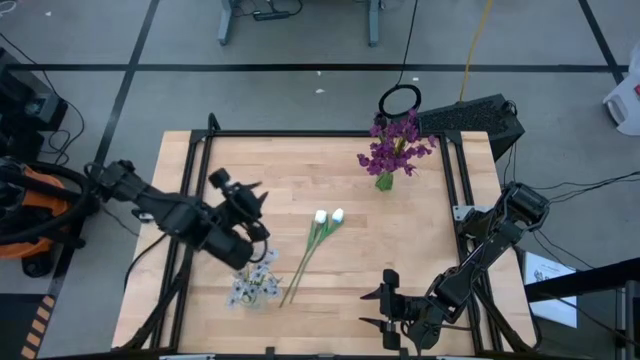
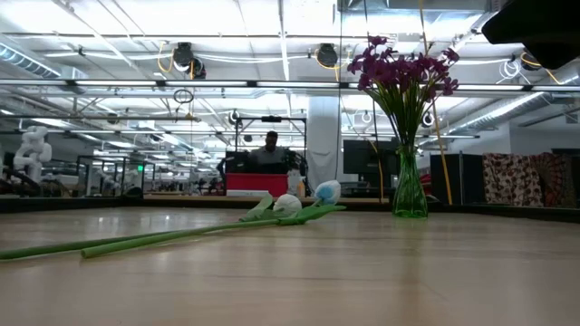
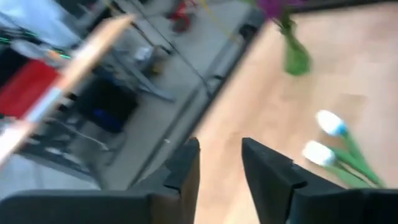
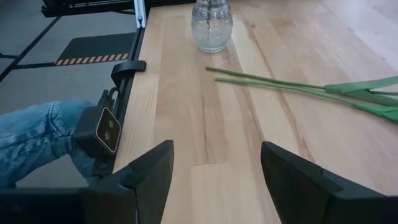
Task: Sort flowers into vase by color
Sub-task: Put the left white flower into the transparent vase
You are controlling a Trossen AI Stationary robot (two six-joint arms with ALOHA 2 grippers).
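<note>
Purple flowers (image 1: 395, 147) already standing in green vase (image 1: 385, 181), far right of desk (image 1: 330, 170). Pale blue sprig (image 1: 250, 285) in clear vase (image 4: 211, 26), near left. Two white tulips (image 1: 328, 216) lie flat mid-desk, stems toward near edge, not yet placed; judged the remaining work. Left hand (image 1: 240, 205) hovers high over left part of desk, fingers (image 3: 186, 171) narrowly parted, pinching nothing visible. Right hand (image 1: 385, 308) waits near right edge, spread, empty.
</note>
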